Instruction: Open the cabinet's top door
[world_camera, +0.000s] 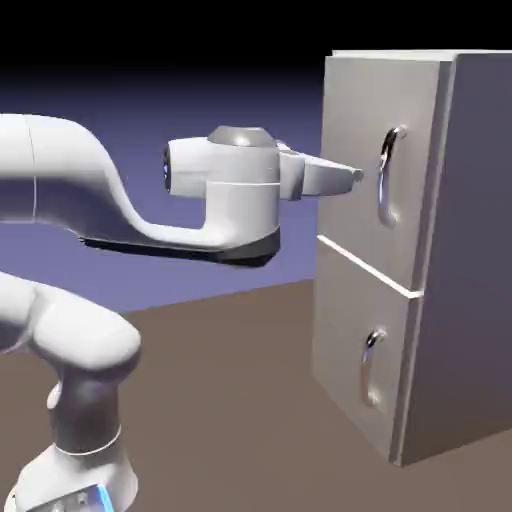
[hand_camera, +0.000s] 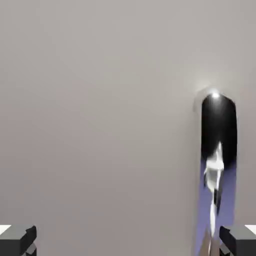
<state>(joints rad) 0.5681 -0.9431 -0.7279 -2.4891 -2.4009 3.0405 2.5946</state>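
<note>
The cabinet (world_camera: 470, 250) stands at the right of the exterior view, light grey with a darker side. Its top door (world_camera: 365, 120) is closed and carries a long vertical silver handle (world_camera: 388, 178). My gripper (world_camera: 354, 175) points level at that door, its tips a short way left of the handle and not touching it. In the hand view the top door (hand_camera: 100, 110) fills the picture. The shiny handle (hand_camera: 218, 160) runs down the right side, just inside the right fingertip (hand_camera: 241, 241). The left fingertip (hand_camera: 17, 240) is far off. The gripper (hand_camera: 128, 245) is open and holds nothing.
Below the top door sits a shorter closed door (world_camera: 350, 330) with a small handle (world_camera: 371, 365). The brown table (world_camera: 230, 400) spreads in front of the cabinet. My white arm (world_camera: 90, 200) crosses from the left.
</note>
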